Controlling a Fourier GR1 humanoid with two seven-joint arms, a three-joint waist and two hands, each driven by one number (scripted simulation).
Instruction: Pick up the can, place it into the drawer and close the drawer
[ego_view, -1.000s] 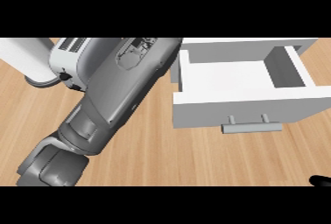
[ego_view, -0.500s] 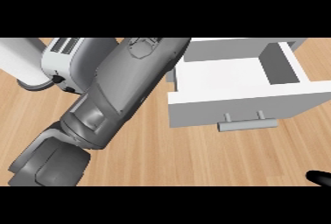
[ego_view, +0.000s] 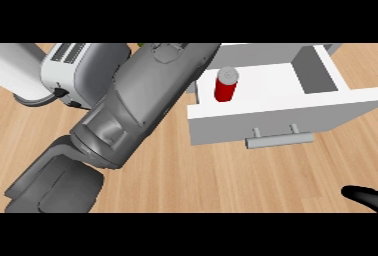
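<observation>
Right hand (ego_view: 362, 195) pokes in at 4 o'clock, fingers unreadable; left forearm (ego_view: 140, 105) sweeps toward 12, its hand hidden. Beyond, the can (ego_view: 226, 85) stands upright inside the open drawer (ego_view: 277, 122), whose handle (ego_view: 279, 140) faces 6, ready for a push

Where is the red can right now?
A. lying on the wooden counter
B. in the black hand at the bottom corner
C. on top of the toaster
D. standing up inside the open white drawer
D: the red can stands upright on the floor of the open white drawer, near its left side, with no hand seen holding it.
</observation>
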